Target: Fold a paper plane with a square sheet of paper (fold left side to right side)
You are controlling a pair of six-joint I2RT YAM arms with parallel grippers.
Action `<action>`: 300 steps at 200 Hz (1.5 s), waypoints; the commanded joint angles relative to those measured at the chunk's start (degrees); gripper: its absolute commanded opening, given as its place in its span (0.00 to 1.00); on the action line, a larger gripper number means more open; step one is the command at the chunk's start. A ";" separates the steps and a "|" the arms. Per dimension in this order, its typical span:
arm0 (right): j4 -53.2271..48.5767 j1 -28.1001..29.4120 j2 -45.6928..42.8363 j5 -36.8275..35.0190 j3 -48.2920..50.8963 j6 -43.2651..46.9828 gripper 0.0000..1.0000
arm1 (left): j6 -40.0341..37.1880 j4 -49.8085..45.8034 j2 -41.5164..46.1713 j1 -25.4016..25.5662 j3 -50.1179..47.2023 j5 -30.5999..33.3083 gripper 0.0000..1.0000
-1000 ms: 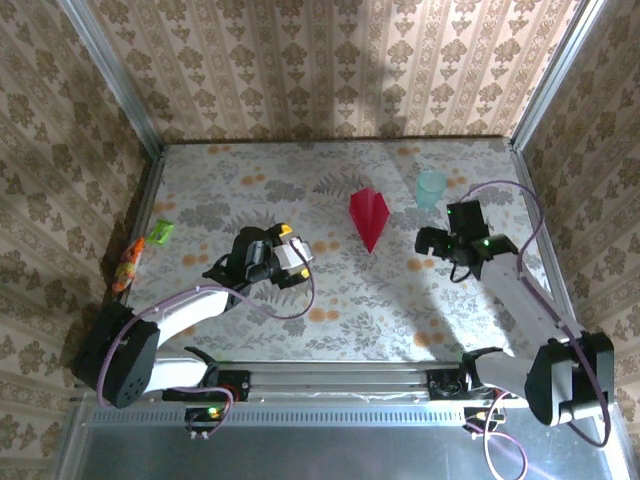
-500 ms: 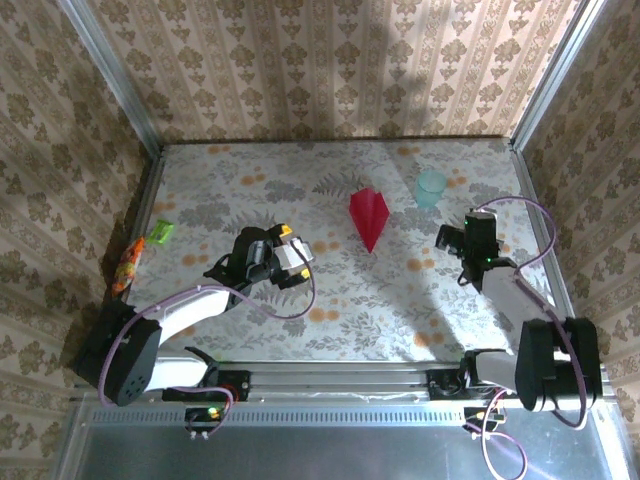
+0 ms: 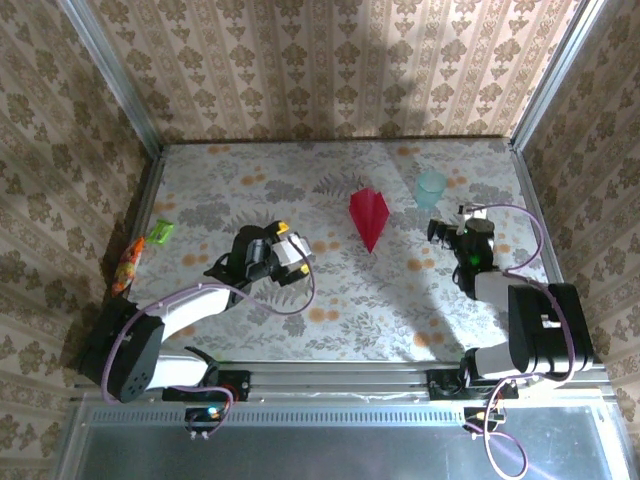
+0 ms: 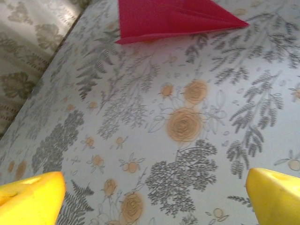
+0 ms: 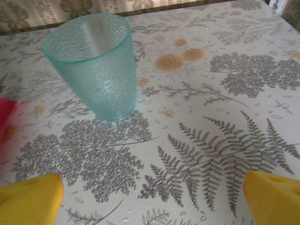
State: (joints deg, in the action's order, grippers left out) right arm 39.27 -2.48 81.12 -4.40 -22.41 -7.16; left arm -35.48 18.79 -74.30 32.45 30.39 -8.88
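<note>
Folded paper plane (image 4: 173,18) flat on bench (image 4: 262,75), ahead of left fingers (image 4: 28,199), well apart. Left fingers spread, empty. Right fingers (image 5: 274,197) spread, empty, teal cup (image 5: 93,65) near ahead. Folding looks done: withdraw high, nudge nothing.

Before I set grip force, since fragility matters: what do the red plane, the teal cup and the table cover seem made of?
The paper plane: thin matte magenta paper, shown by sharp creases and layered flaps. The teal cup: probably translucent plastic; its dimpled wall lets light through. The table cover: a floral printed sheet with a faint sheen, possibly vinyl; hard to be sure.
</note>
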 commanded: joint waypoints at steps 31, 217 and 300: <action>14.27 -0.07 6.09 5.47 2.05 2.36 1.00 | 19.02 8.98 0.68 -9.86 0.08 5.83 1.00; 9.95 2.36 6.41 1.07 -0.68 3.90 1.00 | 25.19 37.33 -9.32 -23.56 -12.28 18.67 1.00; 9.86 2.48 6.34 0.92 -0.70 3.91 1.00 | 33.54 33.73 -14.65 -32.75 -8.13 9.46 1.00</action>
State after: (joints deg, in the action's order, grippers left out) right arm 48.64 -0.47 87.39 -1.72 -22.50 -4.40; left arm -5.50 59.33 -90.00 1.41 17.08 2.72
